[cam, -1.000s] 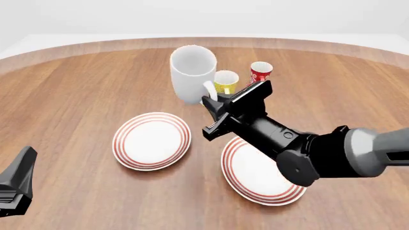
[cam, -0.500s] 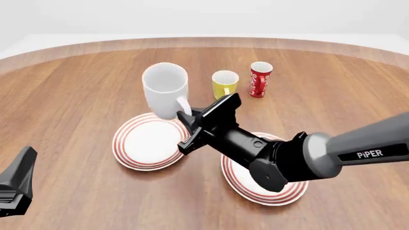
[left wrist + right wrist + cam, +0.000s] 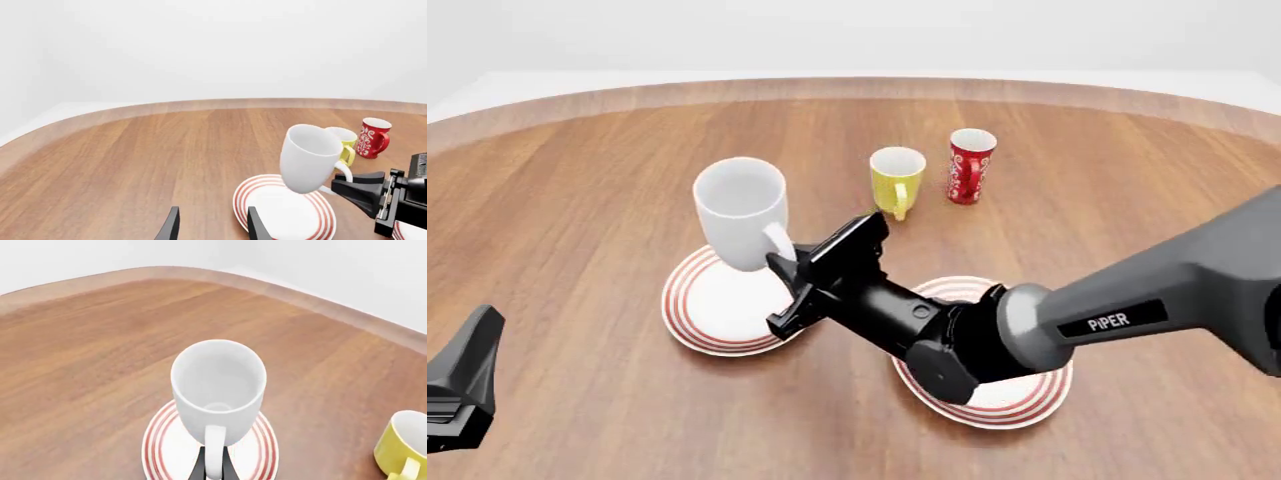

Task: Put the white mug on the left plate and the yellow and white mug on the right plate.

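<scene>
Right gripper point(image 3: 785, 262) of mine pinches the white mug point(image 3: 741, 212) by its handle, hanging just above the left plate point(image 3: 705, 305). I should lower it straight, keep it level, centre it within the rings, then release.

White "PIPER" lettering on the grey right arm point(image 3: 1148, 300), no other readable text
</scene>
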Robot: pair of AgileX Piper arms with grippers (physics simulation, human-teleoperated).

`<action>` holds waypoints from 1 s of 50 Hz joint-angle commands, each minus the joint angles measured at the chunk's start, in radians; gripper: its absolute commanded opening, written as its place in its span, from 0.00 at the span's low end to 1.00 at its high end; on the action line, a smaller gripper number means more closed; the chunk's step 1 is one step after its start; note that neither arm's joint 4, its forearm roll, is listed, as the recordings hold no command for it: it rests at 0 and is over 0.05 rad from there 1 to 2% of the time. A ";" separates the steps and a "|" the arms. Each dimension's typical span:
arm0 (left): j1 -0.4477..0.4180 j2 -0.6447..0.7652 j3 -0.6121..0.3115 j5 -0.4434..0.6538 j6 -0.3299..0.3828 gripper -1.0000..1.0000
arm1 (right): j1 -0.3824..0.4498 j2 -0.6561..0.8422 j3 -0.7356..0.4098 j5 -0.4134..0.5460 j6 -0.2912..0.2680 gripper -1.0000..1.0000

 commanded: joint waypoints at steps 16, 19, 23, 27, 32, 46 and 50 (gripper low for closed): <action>0.000 0.000 0.000 0.000 0.000 1.00 | 0.009 0.097 -0.081 0.036 0.033 0.00; 0.000 0.000 0.000 0.000 0.000 1.00 | 0.010 0.110 -0.088 0.040 0.041 0.00; 0.000 0.000 0.000 0.000 0.000 1.00 | 0.015 0.122 -0.095 0.050 0.047 0.00; 0.000 0.000 0.000 0.000 0.000 1.00 | 0.010 0.131 -0.102 0.056 0.053 0.00; 0.000 0.000 0.000 0.000 0.000 1.00 | 0.013 0.146 -0.105 0.054 0.059 0.00; 0.000 0.000 0.000 0.000 0.000 1.00 | 0.006 0.171 -0.119 0.061 0.068 0.00; 0.000 0.000 0.000 0.000 0.000 1.00 | 0.006 0.173 -0.119 0.063 0.069 0.00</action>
